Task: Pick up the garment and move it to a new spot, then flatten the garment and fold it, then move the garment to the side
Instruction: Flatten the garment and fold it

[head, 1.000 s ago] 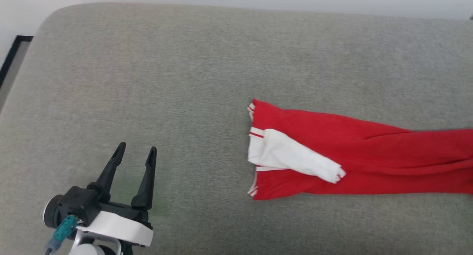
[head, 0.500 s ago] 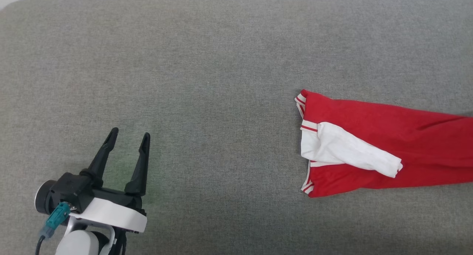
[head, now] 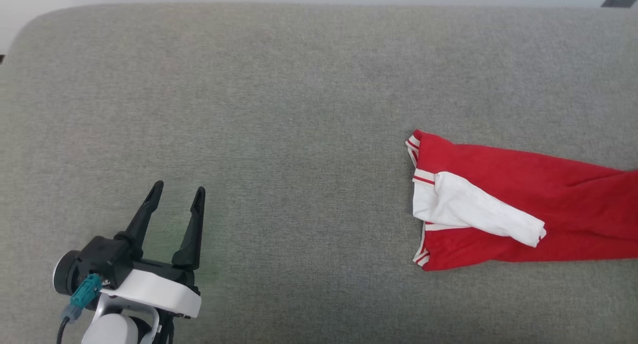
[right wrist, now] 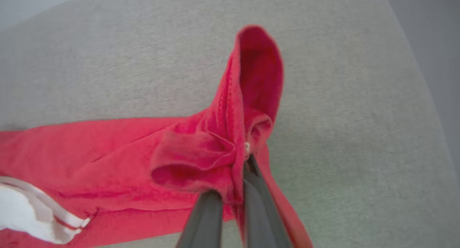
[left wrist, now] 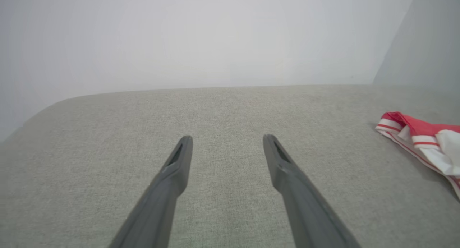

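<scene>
Red garment lies stretched along the right edge of the head view on the grey cushion. Right gripper, jaws closed, pinches a bunched red fold. Left gripper, at lower left, is spread wide and empty.

Grey fabric couch against a plain white wall
</scene>
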